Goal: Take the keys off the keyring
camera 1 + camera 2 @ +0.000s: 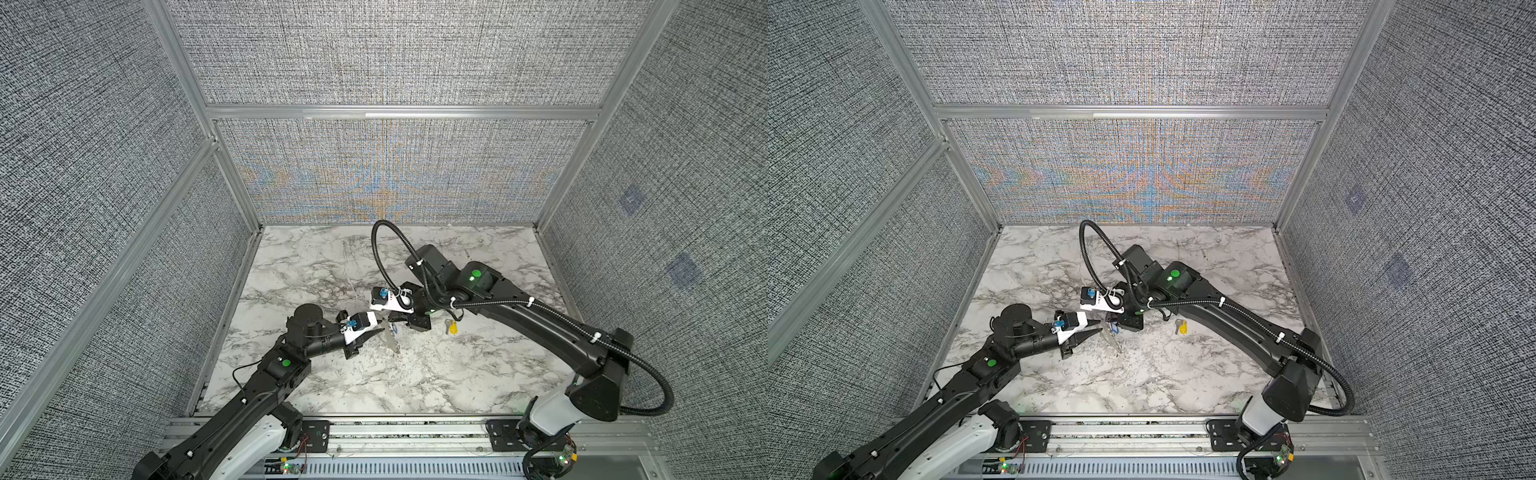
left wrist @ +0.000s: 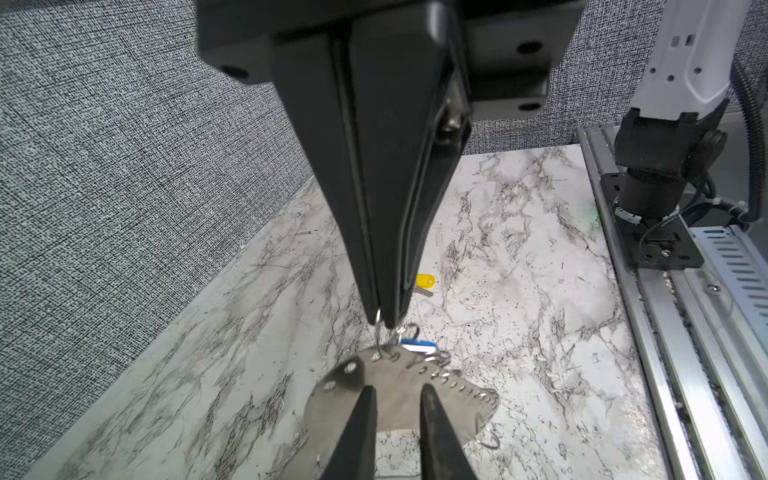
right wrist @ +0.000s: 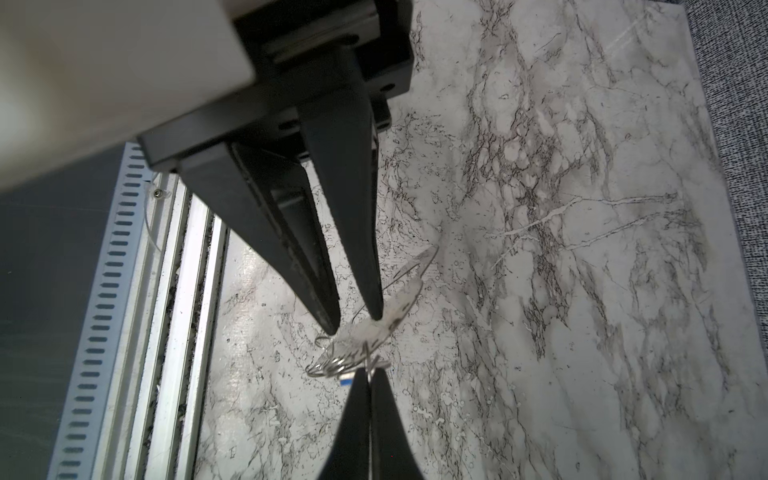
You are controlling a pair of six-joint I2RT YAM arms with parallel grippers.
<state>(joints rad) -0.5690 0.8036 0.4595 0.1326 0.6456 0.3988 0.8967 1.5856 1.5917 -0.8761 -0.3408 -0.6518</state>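
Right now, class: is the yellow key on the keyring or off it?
Off. The yellow key lies alone on the table, apart from the keyring.

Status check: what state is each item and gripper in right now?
yellow key: off the keyring, lying on the table.
blue key: on the keyring.
keyring: tilted, held up by small ring.
right gripper: shut on small ring.
left gripper: open at the keyring.

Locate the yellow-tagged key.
In both top views the small yellow-tagged metal key lies loose on the white marble tabletop, right of the flat grey keyring.
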